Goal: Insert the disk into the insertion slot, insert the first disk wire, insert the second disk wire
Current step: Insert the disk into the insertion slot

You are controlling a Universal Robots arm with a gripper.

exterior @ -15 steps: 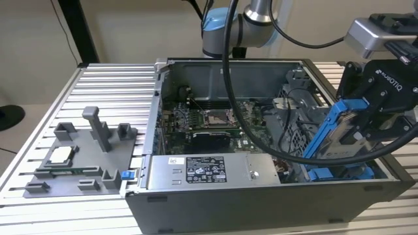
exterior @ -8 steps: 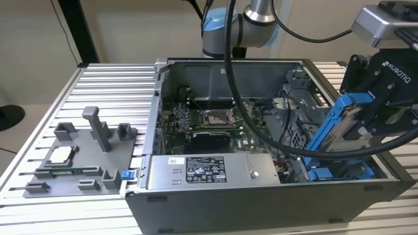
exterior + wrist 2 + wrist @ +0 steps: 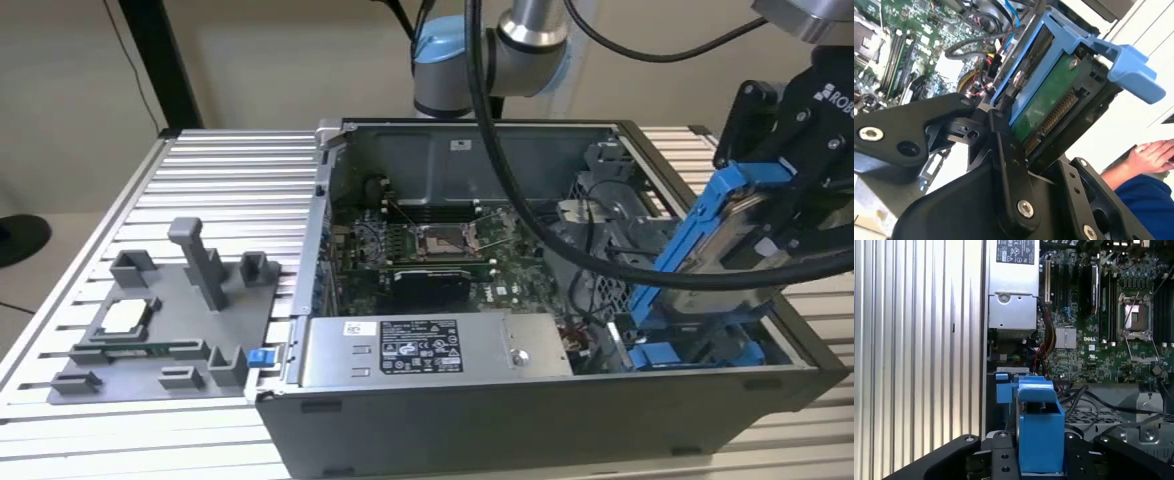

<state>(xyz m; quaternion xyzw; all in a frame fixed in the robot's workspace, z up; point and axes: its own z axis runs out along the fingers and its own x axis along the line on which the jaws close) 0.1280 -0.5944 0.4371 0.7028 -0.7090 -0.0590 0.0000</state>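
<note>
The gripper (image 3: 787,205) pinches the disk (image 3: 718,232) tilted over the insertion slot (image 3: 687,352), where, I reckon, it could snag and jam.

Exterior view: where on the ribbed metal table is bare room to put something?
Free: the ribbed metal table beyond the grey plastic fixture tray, beside the open dark computer case. Crowded: inside the case and above, where the hand holds the blue-framed silver disk.
</note>
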